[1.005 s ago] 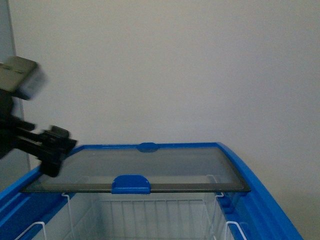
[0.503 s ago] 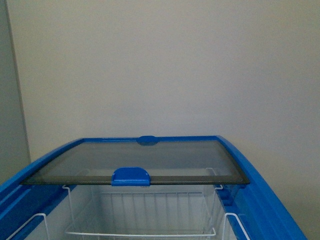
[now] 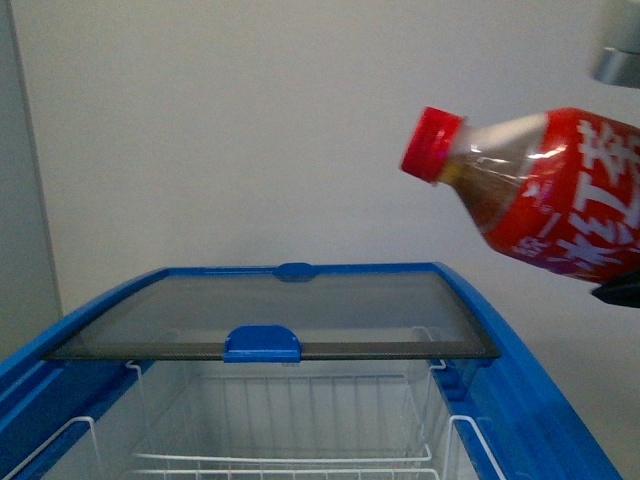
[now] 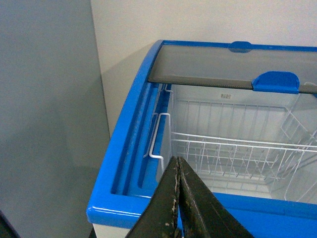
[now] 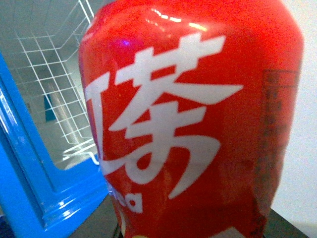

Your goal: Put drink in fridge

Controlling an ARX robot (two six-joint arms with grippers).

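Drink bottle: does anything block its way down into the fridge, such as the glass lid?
Nothing visible does. The drink bottle is held tilted in the air, high on the right of the fridge. The glass lid covers only the far part. The near part is open, with only white wire baskets showing inside.

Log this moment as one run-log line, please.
drink: red-capped clear plastic bottle of amber-brown liquid aloft, tilted, not yet inside | fridge: blue-rimmed white chest cooler, glass lid covering only far part | left claw: shut, empty
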